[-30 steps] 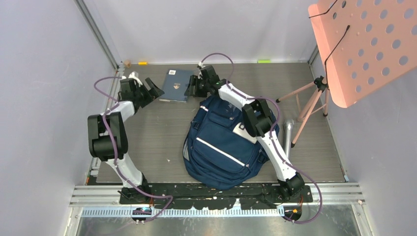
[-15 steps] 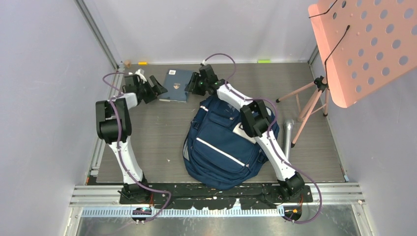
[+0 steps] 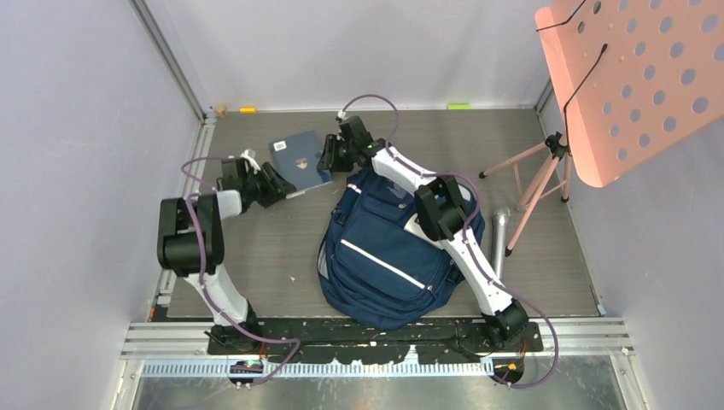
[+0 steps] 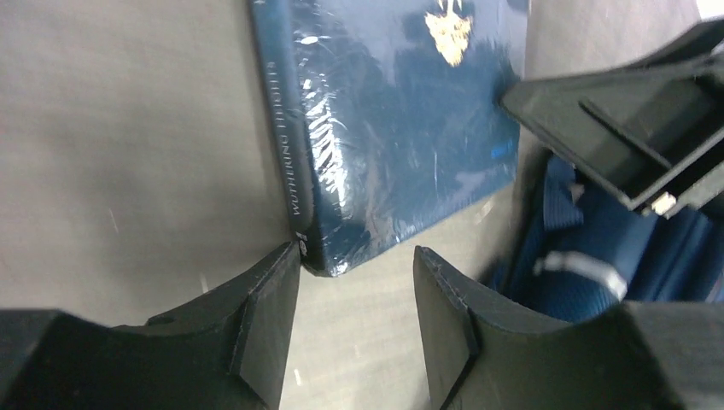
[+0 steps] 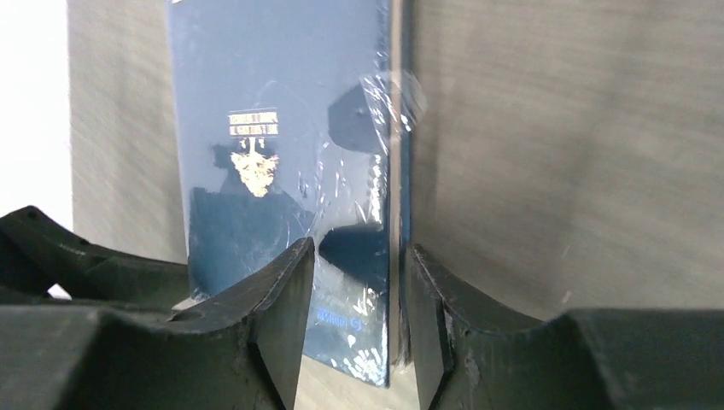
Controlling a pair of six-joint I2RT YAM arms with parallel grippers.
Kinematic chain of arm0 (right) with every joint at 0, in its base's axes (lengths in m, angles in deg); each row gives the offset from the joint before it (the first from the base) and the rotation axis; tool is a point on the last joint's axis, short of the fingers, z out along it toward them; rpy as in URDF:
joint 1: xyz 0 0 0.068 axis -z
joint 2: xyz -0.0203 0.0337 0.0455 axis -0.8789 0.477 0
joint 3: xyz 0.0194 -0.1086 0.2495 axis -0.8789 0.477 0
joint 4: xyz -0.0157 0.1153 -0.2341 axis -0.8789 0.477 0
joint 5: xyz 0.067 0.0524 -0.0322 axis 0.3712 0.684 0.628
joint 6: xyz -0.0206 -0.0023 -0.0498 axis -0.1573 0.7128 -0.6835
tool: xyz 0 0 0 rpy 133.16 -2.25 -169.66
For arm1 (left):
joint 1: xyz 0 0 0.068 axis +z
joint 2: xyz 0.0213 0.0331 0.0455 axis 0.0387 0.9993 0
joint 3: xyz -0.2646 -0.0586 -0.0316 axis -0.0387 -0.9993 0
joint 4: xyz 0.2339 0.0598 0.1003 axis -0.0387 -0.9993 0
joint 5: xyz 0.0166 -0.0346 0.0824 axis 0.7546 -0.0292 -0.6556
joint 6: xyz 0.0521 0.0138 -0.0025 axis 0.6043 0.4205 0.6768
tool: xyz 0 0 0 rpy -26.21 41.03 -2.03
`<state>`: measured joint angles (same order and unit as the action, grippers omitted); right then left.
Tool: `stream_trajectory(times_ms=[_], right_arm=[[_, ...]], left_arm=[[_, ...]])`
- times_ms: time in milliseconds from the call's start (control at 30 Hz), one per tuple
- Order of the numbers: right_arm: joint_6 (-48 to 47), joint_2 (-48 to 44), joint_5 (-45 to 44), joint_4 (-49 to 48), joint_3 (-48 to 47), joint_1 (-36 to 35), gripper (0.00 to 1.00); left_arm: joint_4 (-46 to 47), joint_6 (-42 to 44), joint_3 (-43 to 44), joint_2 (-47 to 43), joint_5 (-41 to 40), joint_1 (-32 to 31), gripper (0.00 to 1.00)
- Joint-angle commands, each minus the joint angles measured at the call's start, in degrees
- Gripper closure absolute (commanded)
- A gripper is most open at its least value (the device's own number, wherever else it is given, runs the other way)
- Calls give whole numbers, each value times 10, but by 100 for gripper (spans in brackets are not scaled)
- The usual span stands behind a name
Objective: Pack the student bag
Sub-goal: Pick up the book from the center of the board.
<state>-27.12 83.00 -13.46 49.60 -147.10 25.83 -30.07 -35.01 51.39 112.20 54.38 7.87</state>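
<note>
1. The left gripper [image 4: 357, 260] sits low over the table [image 3: 256, 248], jaws apart, straddling one corner of a glossy dark blue book [image 4: 401, 128]; one finger touches the spine's end, the other stands clear of it.
2. The right gripper [image 5: 360, 252] straddles the book's opposite edge, jaws partly apart; whether they pinch it I cannot tell.
3. The left arm [image 3: 183, 235] is folded, elbow raised; the right arm [image 3: 444, 209] stretches long across the bag's right side.
4. The student bag [image 3: 384, 256] lies flat mid-table, nearer the arm bases than the book and just beside it.
5. To the right a silver cylinder [image 3: 501, 232] lies by a tripod [image 3: 538, 175]; a pink perforated panel [image 3: 632, 77] hangs above.
</note>
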Motion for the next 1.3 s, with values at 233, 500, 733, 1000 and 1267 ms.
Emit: stream_trajectory(times_ms=[233,500,733,1000,1267], right_arm=[[-33,-275,17,13,355,-107,52],[-28,-333,-6,-1,431,-120,45],[-24,-308,-68,19,394,-120,36],[10,-255,-73,19,343,-118,32],[32,-221,-59,7,324,-118,32]], left_arm=[[-98,-74,-260,-368,-15,-31,36],[-274,10,-246,-501,-59,-10,8],[-266,41,-205,-421,-78,10,7],[-209,49,-211,-345,-128,10,5],[-205,59,-212,-374,-162,10,5]])
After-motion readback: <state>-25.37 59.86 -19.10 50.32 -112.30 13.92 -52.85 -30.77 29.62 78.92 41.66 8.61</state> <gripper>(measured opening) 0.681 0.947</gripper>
